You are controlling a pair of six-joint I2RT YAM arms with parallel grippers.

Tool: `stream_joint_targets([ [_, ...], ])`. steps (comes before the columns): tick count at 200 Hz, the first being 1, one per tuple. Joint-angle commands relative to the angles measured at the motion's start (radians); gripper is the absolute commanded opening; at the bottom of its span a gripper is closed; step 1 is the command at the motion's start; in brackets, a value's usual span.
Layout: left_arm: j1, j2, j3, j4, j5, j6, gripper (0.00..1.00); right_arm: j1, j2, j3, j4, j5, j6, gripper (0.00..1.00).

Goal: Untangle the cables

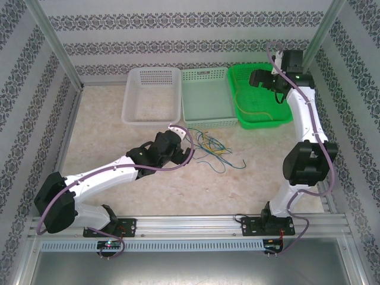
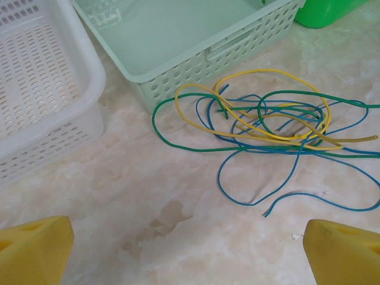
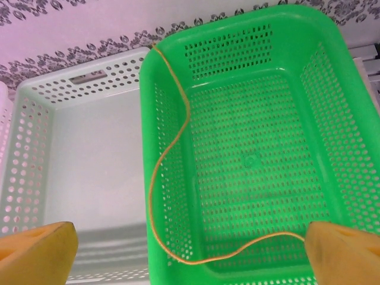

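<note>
One cable (image 3: pixel 152 190) lies in the basket (image 3: pixel 332 119) — done; the tangle (image 2: pixel 267 122) waits on the table (image 2: pixel 148 208). Left gripper (image 2: pixel 190 255), right gripper (image 3: pixel 190 255) — fingers apart.

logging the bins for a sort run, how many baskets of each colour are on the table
white basket: 1
pale green basket: 1
bright green basket: 1
total: 3
</note>
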Motion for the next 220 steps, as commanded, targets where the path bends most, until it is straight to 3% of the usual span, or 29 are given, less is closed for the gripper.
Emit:
stream_joint_targets([
  [1,0.016,0.021,0.040,-0.007,0.019,-0.027,1.00,0.002,0.087,-0.003,-0.015,0.067,-0.011,0.97],
  [18,0.017,0.018,0.041,-0.016,0.024,-0.029,0.99,0.003,0.113,-0.010,-0.050,0.041,-0.005,0.95],
  [48,0.017,0.016,0.034,-0.025,0.004,-0.029,1.00,0.009,0.081,-0.128,0.061,-0.019,0.012,0.93],
  [126,0.016,0.037,0.045,-0.038,-0.002,-0.032,1.00,0.014,0.198,-0.110,0.053,-0.095,0.083,0.88],
  [153,0.017,0.044,0.038,-0.039,-0.003,-0.042,1.00,0.040,0.096,-0.201,0.110,-0.114,0.051,0.87],
  [202,0.019,0.089,0.049,-0.030,0.032,-0.063,1.00,0.163,-0.186,-0.544,0.195,-0.058,0.048,0.85],
  [220,0.023,0.107,0.058,-0.023,0.052,-0.059,1.00,0.203,-0.257,-0.653,0.207,-0.098,0.095,0.83],
])
